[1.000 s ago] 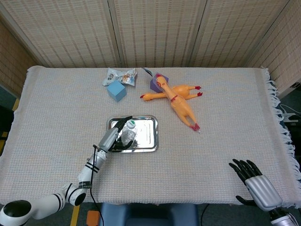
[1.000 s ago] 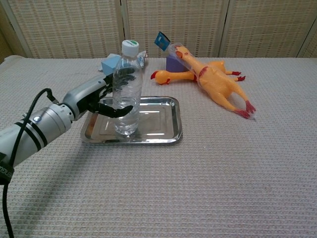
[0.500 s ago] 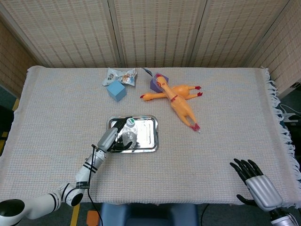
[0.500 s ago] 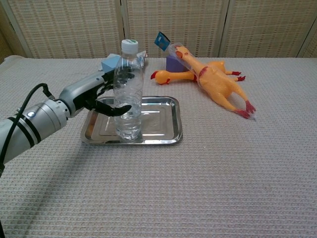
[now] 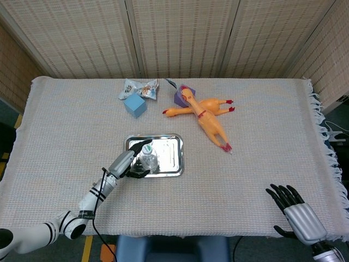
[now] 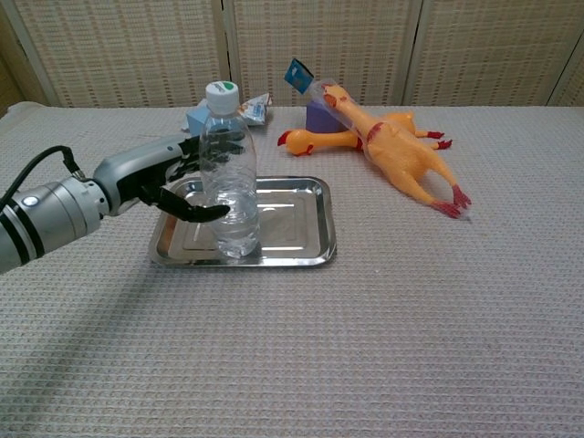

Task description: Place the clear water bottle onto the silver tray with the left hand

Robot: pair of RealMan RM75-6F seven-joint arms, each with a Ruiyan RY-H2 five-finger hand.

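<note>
The clear water bottle (image 6: 228,173) with a white cap stands on the left part of the silver tray (image 6: 294,224), leaning slightly to the left. My left hand (image 6: 151,178) reaches it from the left, thumb across its front and fingers behind it, open around it. From above, the bottle (image 5: 149,160) rises from the tray (image 5: 172,153) with my left hand (image 5: 128,161) at the tray's left edge. My right hand (image 5: 297,214) hangs open at the lower right, over the table's front right corner and far from the tray.
An orange rubber chicken (image 5: 206,117) lies right of and behind the tray, against a purple block (image 5: 179,97). A blue cube (image 5: 135,105) and a snack packet (image 5: 139,87) sit behind the tray. The cloth's fringed edge (image 5: 322,131) runs down the right.
My left hand has drawn back to the left along the tray. The bottle's top has tipped left with it while its base stays on the tray. The right hand has not moved.
</note>
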